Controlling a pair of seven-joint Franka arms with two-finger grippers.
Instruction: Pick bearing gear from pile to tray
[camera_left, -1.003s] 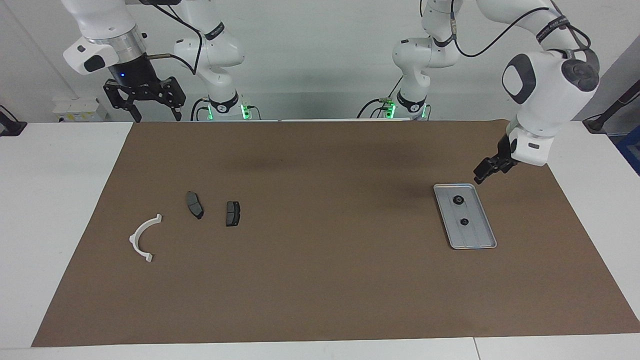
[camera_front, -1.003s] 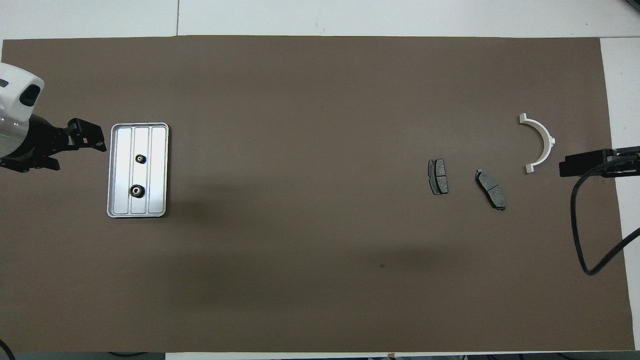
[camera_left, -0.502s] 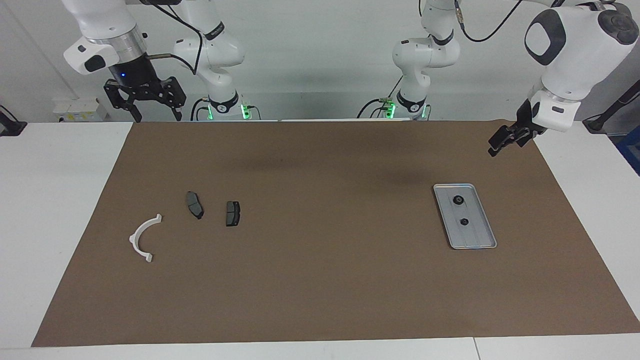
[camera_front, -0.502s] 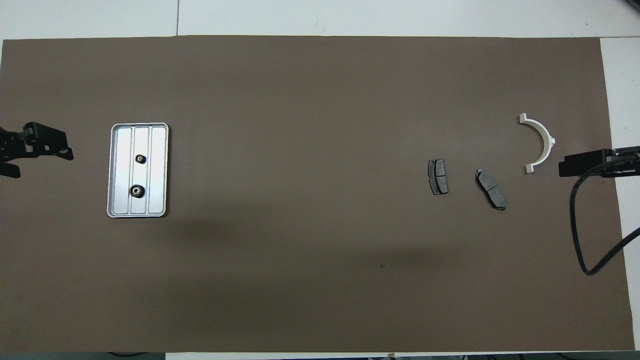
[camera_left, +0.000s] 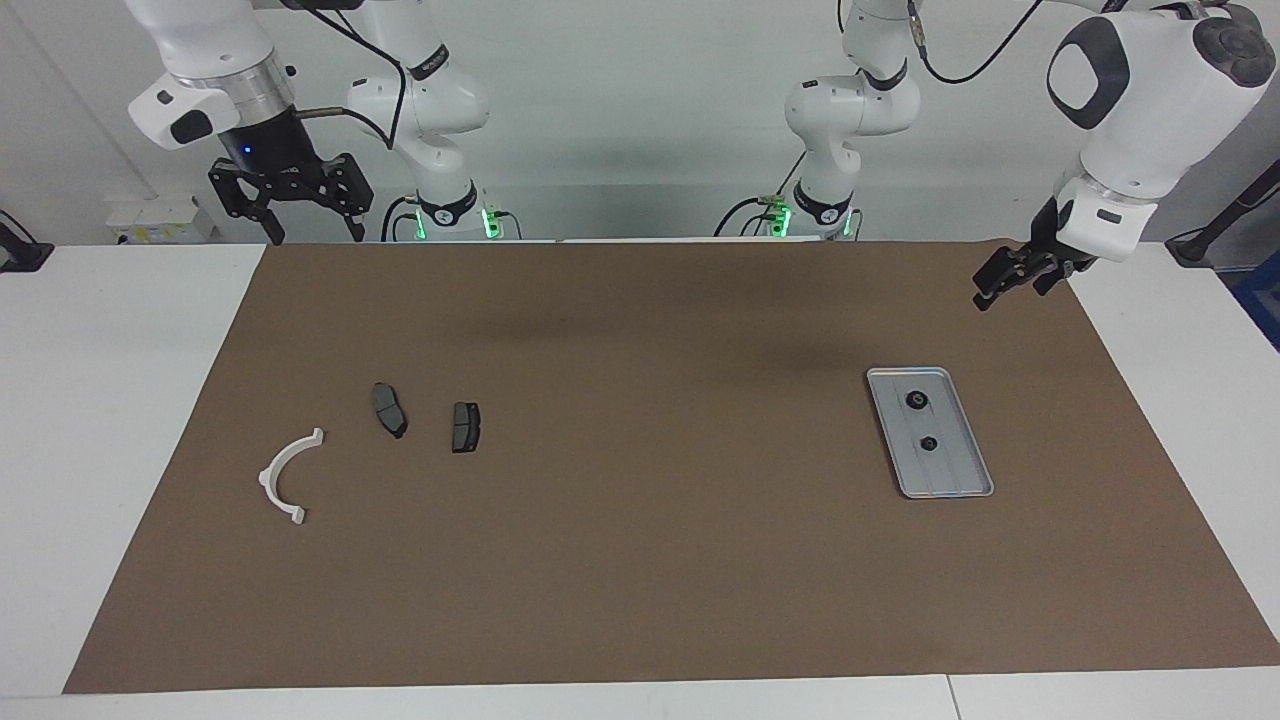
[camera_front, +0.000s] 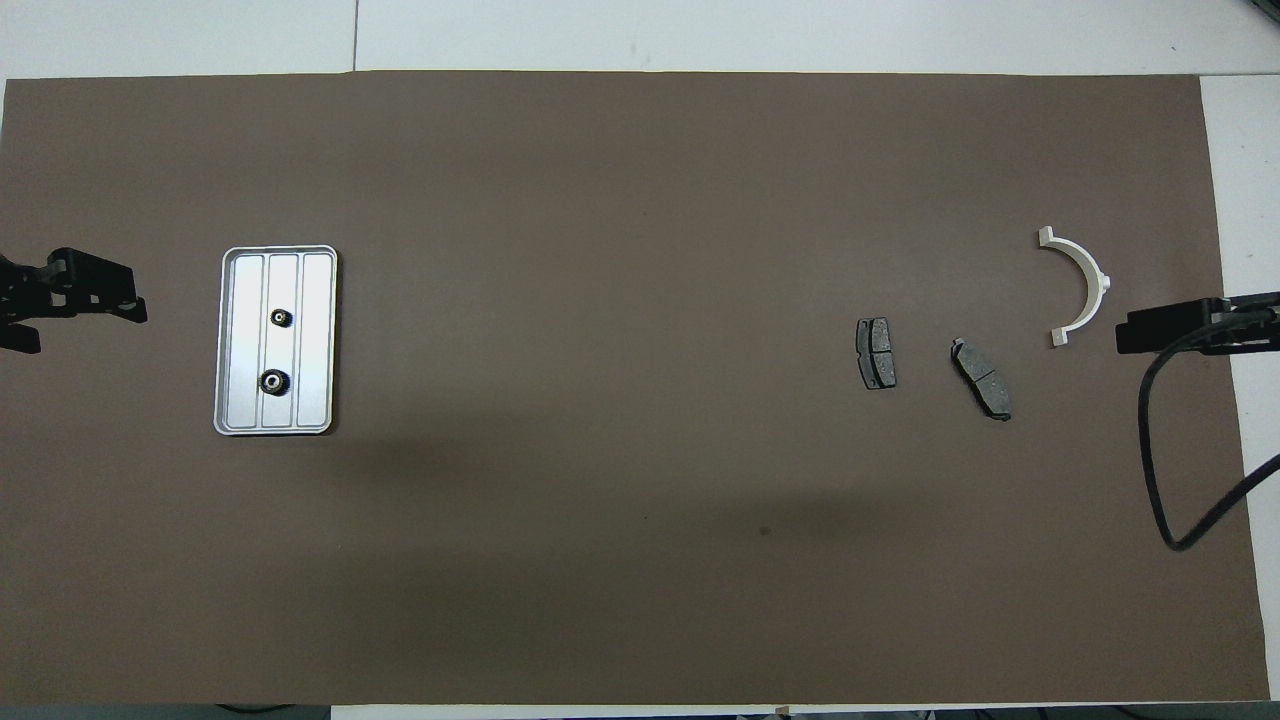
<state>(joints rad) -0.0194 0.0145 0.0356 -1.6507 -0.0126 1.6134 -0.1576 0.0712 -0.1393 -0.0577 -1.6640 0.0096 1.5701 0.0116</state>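
Toward the right arm's end of the counter (camera_left: 60, 420), the right tool (camera_left: 288, 210) is held raised over the brown mat's (camera_left: 650, 560) corner beside its base, jaws spread wide and empty; that arm is seen to wait. Below it, what is left of the pile is laid out on the mat: a white half-ring bracket (camera_left: 288, 478) and two dark brake-pad plates (camera_left: 389, 409) (camera_left: 465, 427), with no round piece seen among them. Toward the left arm's end, the tray (camera_left: 950, 475) is found flat on the mat, and two small black bearing gears (camera_left: 914, 400) (camera_left: 929, 443) are lying inside it. The left tool (camera_left: 1008, 280), close over the tray's near end a second ago, has been lifted and drawn back toward its base, jaws wide and carrying nothing. The task is judged complete.
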